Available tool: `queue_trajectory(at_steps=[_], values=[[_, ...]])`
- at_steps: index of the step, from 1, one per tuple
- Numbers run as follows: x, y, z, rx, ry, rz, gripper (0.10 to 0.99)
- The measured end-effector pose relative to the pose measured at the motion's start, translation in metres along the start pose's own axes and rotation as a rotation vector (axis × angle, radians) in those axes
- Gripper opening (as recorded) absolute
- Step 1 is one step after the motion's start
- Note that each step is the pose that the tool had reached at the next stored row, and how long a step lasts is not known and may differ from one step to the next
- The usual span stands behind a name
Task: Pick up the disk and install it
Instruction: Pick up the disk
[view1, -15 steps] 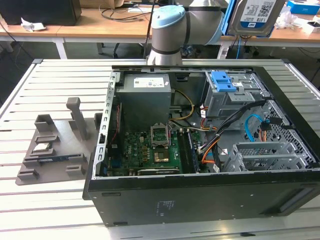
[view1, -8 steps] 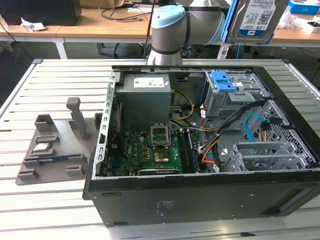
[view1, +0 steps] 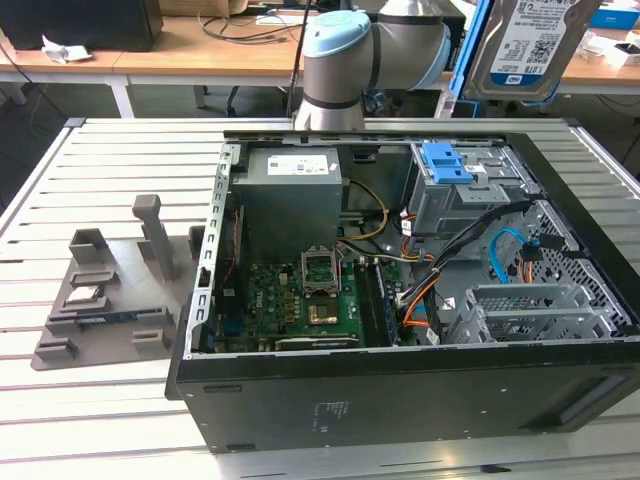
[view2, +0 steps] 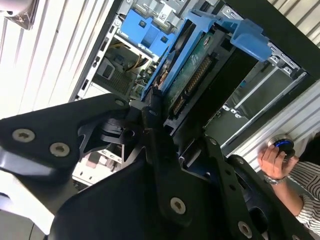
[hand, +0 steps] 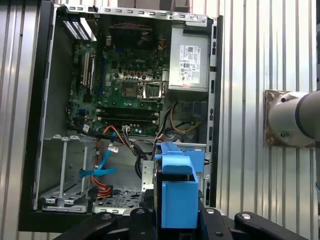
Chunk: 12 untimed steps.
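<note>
The disk (view1: 530, 45), a silver drive with a white-and-blue label in a blue carrier, hangs high at the exterior view's upper right, above the open computer case (view1: 400, 400). My gripper (view2: 150, 112) is shut on the disk's edge. The second wrist view shows the disk's green circuit board (view2: 192, 75) and blue carrier, tilted over the case's drive bay. In the first wrist view the carrier (hand: 177, 192) appears end-on between the black fingers (hand: 145, 210), above the case's interior.
Inside the case, a blue bracket (view1: 447, 162) tops the drive bay beside the grey power supply (view1: 290, 190), motherboard (view1: 320, 295) and cables. A grey fixture (view1: 100, 300) stands at the exterior view's left. A person's hand (view2: 272, 157) rests on a knob near the case.
</note>
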<state>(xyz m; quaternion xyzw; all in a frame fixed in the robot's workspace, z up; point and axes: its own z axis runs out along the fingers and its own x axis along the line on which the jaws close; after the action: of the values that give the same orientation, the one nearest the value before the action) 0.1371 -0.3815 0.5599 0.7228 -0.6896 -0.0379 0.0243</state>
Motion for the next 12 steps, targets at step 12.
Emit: queue_trajectory(at_steps=[12], values=[[0.0279,0.0012,0.0012,0.0,-0.0001,0.0,0.365]])
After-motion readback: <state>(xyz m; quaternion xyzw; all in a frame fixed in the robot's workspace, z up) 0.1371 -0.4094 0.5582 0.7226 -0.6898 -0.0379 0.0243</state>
